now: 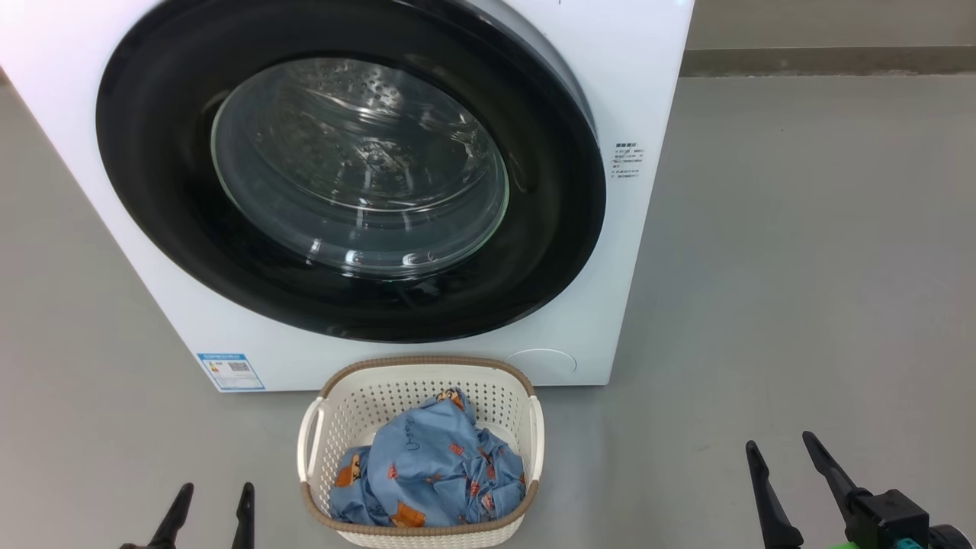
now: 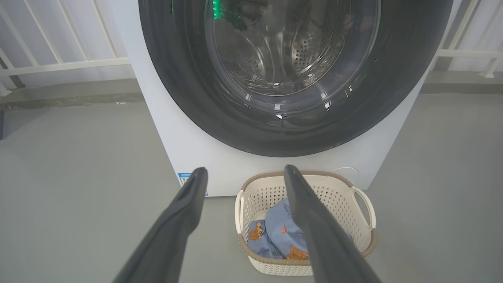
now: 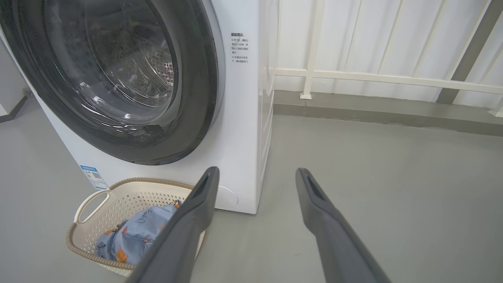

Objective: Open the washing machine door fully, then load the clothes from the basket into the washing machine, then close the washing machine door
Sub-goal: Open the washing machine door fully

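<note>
Washing machine door [image 1: 152, 152], upper centre: appears closed against washing machine [image 1: 633, 91]. Clothes [image 1: 435, 473] all in basket [image 1: 427, 361], bottom centre. Left gripper [image 1: 217, 492] lower left, right gripper [image 1: 779, 442] lower right: fingers wide apart, holding nothing. Judged: no step done; opening, loading, closing outstanding.

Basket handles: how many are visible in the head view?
2. The left handle sits on the left side of the basket, the right handle on its right side; the clothes lie between them. None seems hidden.
</note>
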### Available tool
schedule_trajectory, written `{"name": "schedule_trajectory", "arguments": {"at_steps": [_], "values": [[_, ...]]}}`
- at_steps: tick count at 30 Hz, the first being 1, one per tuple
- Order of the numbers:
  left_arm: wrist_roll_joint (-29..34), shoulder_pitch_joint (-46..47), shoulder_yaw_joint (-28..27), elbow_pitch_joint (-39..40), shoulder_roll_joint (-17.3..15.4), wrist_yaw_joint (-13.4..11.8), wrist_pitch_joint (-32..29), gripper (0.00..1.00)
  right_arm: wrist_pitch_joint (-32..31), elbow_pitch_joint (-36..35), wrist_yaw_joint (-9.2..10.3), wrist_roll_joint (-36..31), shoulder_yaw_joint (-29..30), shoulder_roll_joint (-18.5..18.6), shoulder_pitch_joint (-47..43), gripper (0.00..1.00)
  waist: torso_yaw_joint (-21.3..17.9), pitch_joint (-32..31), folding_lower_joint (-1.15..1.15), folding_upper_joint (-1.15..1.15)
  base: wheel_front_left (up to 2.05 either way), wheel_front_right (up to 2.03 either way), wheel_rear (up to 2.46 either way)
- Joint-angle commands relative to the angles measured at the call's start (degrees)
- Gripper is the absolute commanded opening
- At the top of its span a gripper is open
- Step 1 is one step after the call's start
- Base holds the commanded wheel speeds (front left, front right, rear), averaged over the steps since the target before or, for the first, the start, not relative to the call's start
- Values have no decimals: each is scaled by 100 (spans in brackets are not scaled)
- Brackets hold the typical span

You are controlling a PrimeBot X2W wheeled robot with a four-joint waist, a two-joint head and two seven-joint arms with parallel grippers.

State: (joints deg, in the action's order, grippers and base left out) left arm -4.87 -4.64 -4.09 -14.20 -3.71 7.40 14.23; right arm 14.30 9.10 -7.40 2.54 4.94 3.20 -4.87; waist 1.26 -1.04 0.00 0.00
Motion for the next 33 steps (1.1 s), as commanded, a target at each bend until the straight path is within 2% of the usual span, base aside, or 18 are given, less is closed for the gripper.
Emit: {"name": "schedule_trajectory", "arguments": {"at_steps": [1,33], "values": [[-52,163,-176,138,-107,8,77,100,70,-147,-9,-42,-151,17,90,100,-5,-1,0,0,0,0,0],[-96,72,-152,118,-22,9,77,100,70,-264,-9,19,-218,37,29,100,-9,-153,0,0,0,0,0]]}}
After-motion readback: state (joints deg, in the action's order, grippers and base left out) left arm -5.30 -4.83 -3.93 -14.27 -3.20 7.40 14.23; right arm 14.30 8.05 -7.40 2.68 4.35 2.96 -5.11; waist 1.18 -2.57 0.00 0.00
